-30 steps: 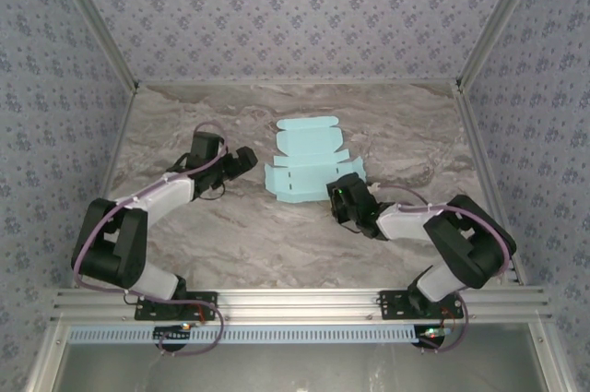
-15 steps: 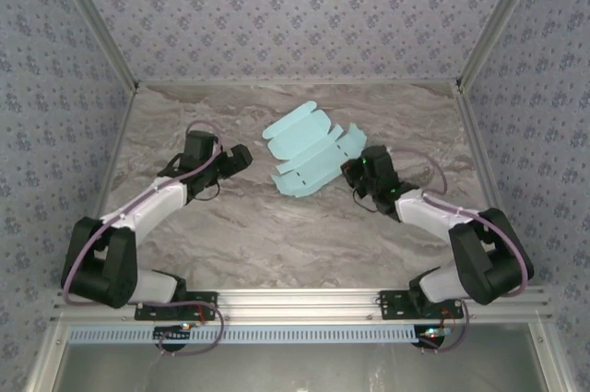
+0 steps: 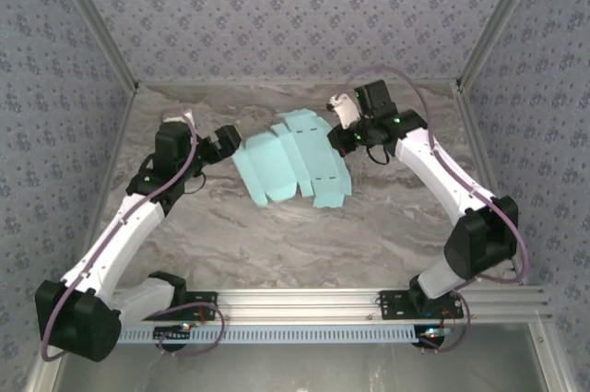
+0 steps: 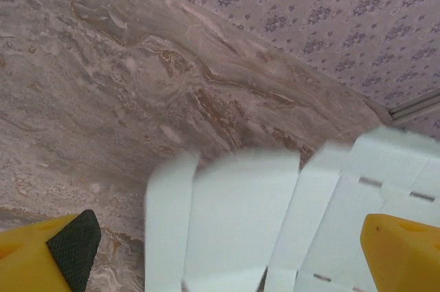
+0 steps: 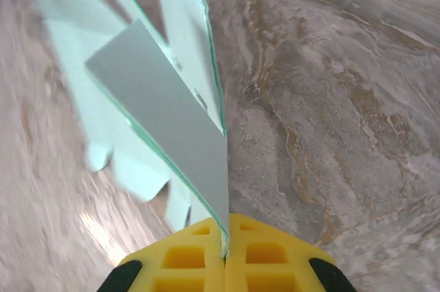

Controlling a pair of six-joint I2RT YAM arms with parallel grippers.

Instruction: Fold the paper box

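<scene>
Grey-brown marbled bench [image 3: 277,235], flower-print walls [image 3: 295,14] on three sides, metal rail [image 3: 295,300] along the near edge.

Right hand [image 3: 343,136]: closed tight, slightly right of centre. The right wrist view has its yellow fingers [image 5: 185,257] pinched together on a thin edge of the paper box [image 3: 290,166], so it holds the card by its right side.

The paper box is an unfolded, flat pale cyan sheet with flaps and tabs. It sits mid-bench toward the far side, between the two hands. Its long axis runs roughly left-right, slanting a bit farther toward the right. From the right wrist the sheet rises away from the fingers at an angle, so it looks lifted or tilted rather than lying flat.

Left hand [image 3: 230,144]: spread wide, holding nothing, just beside the sheet's left edge. In the left wrist view the flaps lie ahead of and between its two yellow fingertips. The card therefore lies to this hand's right, in line with the open gap. The right hand has the grip and the left is the free one nearest the loose end, so my guess is it would take that side for the fold.

Hard to tell:
- Both wrist views are motion-blurred on the card.
- Crease lines are barely readable.
- I cannot tell whether the near edge touches the bench.
- I cannot tell whether the left fingers touch the card.
</scene>
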